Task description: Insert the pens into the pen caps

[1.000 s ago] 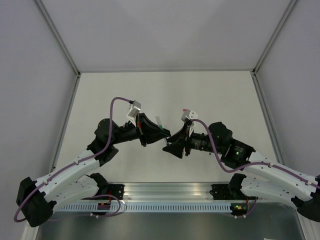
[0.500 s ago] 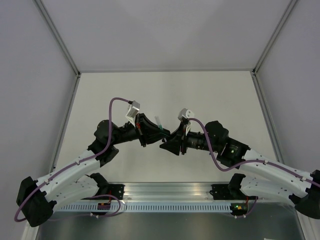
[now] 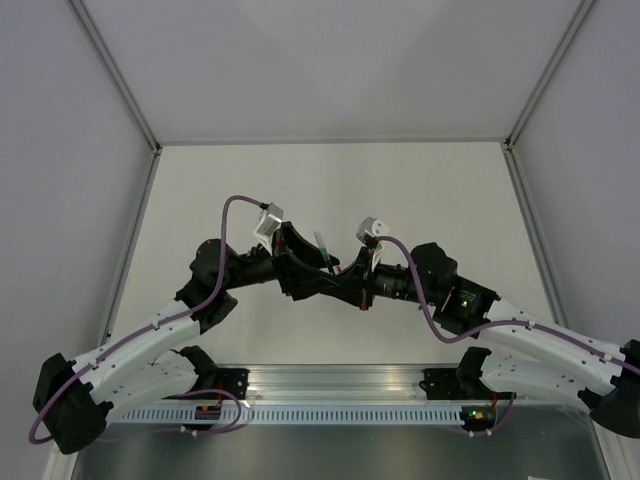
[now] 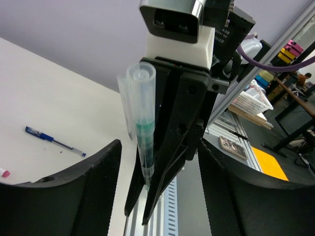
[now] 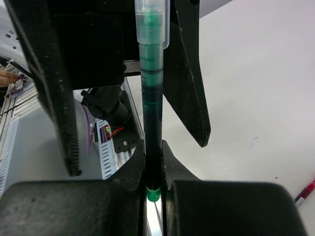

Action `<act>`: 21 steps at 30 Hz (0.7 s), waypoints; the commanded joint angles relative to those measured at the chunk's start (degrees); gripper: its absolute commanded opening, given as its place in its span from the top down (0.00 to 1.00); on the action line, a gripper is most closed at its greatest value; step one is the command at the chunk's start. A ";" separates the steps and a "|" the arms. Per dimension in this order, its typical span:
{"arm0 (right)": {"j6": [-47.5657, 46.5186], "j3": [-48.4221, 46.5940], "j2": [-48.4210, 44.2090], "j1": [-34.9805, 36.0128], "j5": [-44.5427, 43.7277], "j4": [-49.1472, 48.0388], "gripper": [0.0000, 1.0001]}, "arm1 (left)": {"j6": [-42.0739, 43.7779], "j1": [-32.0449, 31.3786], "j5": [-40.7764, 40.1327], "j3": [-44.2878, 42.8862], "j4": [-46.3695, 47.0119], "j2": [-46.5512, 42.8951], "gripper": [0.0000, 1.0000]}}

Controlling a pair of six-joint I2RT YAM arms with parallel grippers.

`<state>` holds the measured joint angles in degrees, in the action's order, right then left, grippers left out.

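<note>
So the green pen [image 5: 151, 98] is up in the air between the two arms, well off the tabletop [image 5: 256, 73]. The right jaws are clamped on its tail end, and the clear cap [image 5: 152, 24] sits over the tip at the far end. The left jaws stand apart on either side of the capped end and aren't touching it. The cap looks pushed on, but I can't tell if it's fully seated. My guess is this thing weighs next to nothing and is stiff, but it's a smooth round plastic barrel. It probably wants to roll or pivot in a pinch, especially when held right at the end like this. I'd grab nearer mid-barrel, square across it, and push straight along the axis. The cap looks thin-walled, so squeeze it gently or it may flex or pop off sideways. A blue pen [image 4: 54, 141] and a red pen [image 5: 307, 191] are lying flat on the tabletop.
</note>
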<state>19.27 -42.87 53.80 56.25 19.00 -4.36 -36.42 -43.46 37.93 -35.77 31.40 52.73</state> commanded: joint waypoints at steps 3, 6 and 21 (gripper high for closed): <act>-0.72 -0.11 -2.73 -0.09 -3.88 -1.44 1.00 | 1.62 -0.13 1.01 -1.41 -2.74 -2.28 0.28; -1.16 0.24 -3.53 -0.09 -3.98 -0.74 1.00 | 2.41 -0.04 -0.74 -1.32 -4.67 -3.42 0.21; -2.22 1.65 -7.04 -0.17 -0.99 3.48 1.00 | 7.77 -0.04 -18.59 -18.27 -24.97 -5.54 0.13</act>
<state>17.74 -41.47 47.66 56.25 16.71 -0.36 -31.40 -43.46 24.97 -49.50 12.05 45.71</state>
